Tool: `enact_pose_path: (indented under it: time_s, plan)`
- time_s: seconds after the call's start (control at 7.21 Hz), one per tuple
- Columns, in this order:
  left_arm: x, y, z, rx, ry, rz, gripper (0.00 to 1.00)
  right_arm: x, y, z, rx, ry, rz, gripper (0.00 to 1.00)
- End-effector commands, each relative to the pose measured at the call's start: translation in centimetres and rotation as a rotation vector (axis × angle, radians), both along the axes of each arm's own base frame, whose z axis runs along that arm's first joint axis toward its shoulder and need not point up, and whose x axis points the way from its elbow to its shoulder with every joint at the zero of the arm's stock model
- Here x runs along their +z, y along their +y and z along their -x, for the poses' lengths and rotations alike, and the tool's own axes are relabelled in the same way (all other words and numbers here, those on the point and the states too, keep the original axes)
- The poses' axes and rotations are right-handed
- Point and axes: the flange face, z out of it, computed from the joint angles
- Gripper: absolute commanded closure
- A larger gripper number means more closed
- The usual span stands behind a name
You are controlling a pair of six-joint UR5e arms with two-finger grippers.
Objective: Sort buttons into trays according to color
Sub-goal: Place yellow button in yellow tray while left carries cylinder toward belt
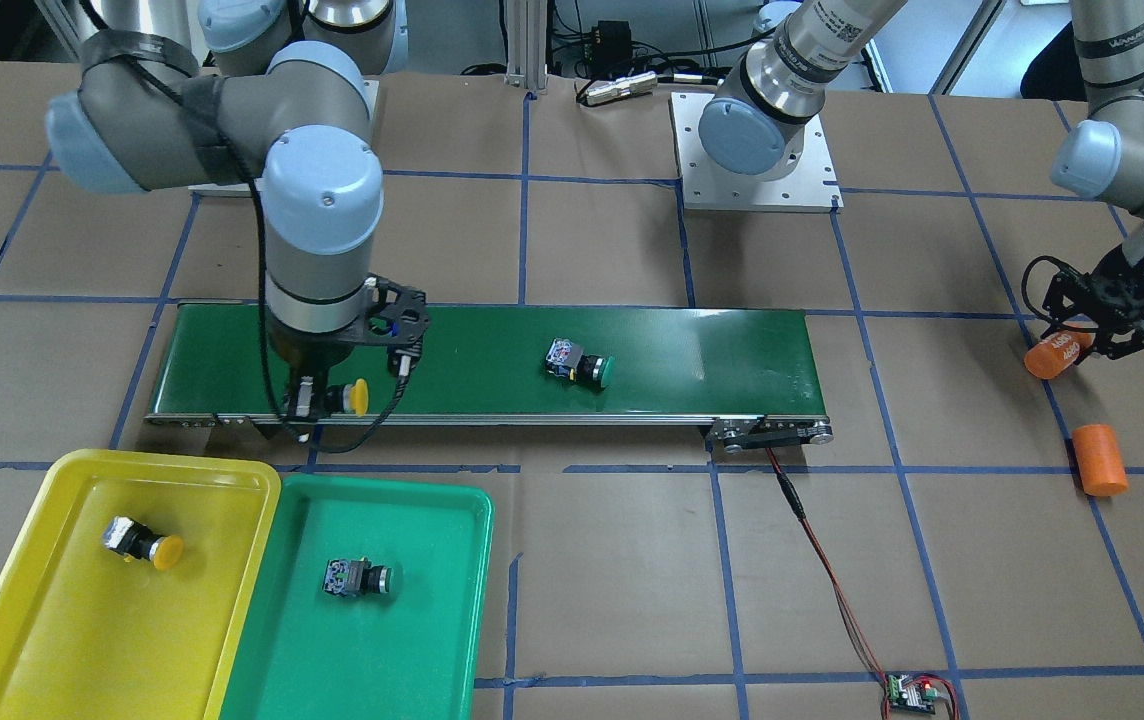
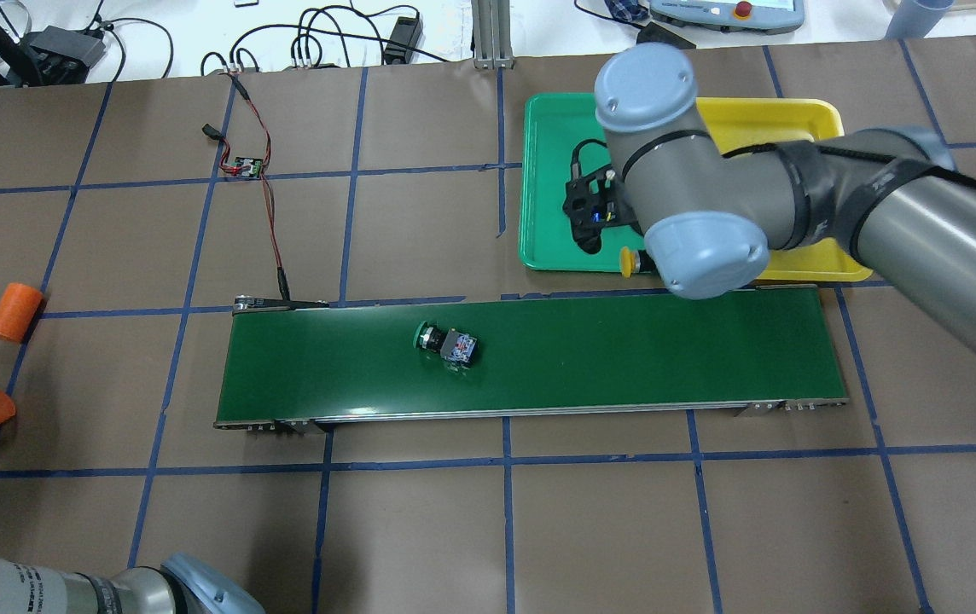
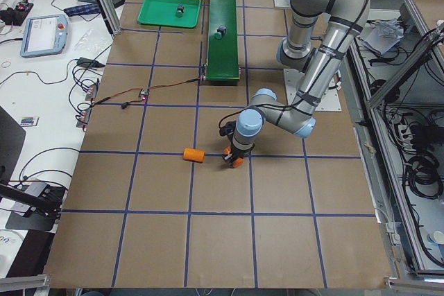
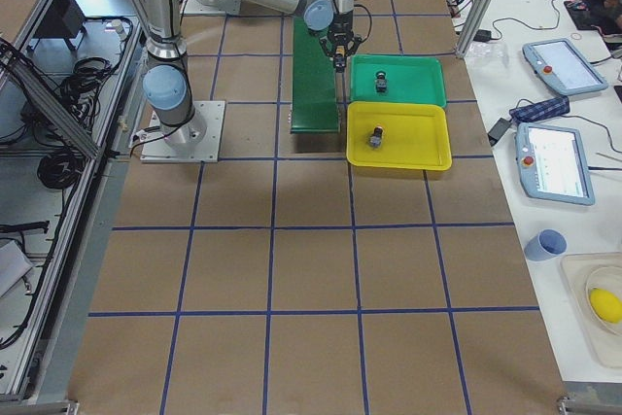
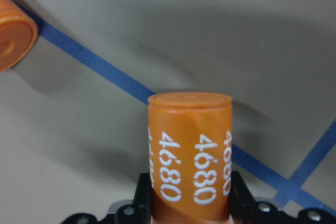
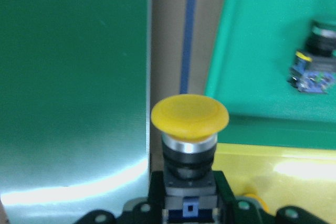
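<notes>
Right fingers (image 6: 224,192): pinching the yellow button (image 6: 189,114) by its body (above the belt's (image 1: 682,350) tray-side edge).
Left fingers (image 5: 239,195): clamped on an orange cylinder (image 5: 190,150).
Risk: releasing early could land it in the green tray (image 1: 382,483), not the yellow tray (image 1: 162,458).

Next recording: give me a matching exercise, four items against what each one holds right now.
Things:
1. right two-finger gripper
2. left two-finger gripper
3. long dark-green conveyor belt
4. shallow green plastic tray

States:
a. shut on an orange plastic cylinder printed 4680
b. holds one green-capped push-button, beside the yellow plastic tray
c. shut on a yellow-capped push-button
d. carries another green-capped push-button near its middle

Pairs: 1-c, 2-a, 3-d, 4-b.
</notes>
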Motion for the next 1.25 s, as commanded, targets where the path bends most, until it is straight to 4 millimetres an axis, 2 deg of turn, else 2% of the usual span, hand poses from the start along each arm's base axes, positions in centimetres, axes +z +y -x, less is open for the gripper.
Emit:
enact_pose_path:
  time_s: [0.0, 0.14, 0.28, 0.42, 0.55, 0.69, 0.83, 0.97, 1.11]
  plan:
    - [3.6, -1.1, 2.1, -0.036, -0.007, 0.015, 1.00, 1.3, -8.6, 7.8, -0.095, -0.012, 0.050, 0.91]
    - [6.0, -3.1, 5.8, -0.111, -0.024, 0.014, 1.00, -0.5, -11.2, 10.2, -0.141, -0.039, 0.048, 0.75]
    - [8.5, -4.9, 10.6, -0.201, -0.012, 0.020, 1.00, -2.4, -11.4, 11.8, -0.167, -0.039, 0.015, 0.18]
    - [10.5, -7.5, 16.8, -0.332, -0.029, 0.036, 1.00, -2.8, -11.0, 11.7, -0.165, -0.057, 0.002, 0.00]
    - [11.8, -8.7, 23.5, -0.466, -0.078, 0.005, 1.00, -2.1, -10.7, 11.8, -0.168, -0.054, 0.007, 0.00]
    - [12.6, -9.2, 29.9, -0.593, -0.117, -0.021, 1.00, 0.3, -9.2, 11.4, -0.163, -0.069, 0.006, 0.00]
    - [11.8, -8.9, 34.5, -0.662, -0.110, -0.025, 1.00, 3.5, -6.1, 10.2, -0.155, -0.138, -0.021, 0.00]
    - [10.7, -7.3, 36.0, -0.673, -0.083, -0.030, 1.00, 5.7, -2.3, 9.0, -0.143, -0.224, -0.061, 0.00]
    - [9.3, -5.9, 37.6, -0.630, -0.052, -0.030, 1.00, 7.1, 2.5, 8.5, -0.126, -0.236, -0.036, 0.00]
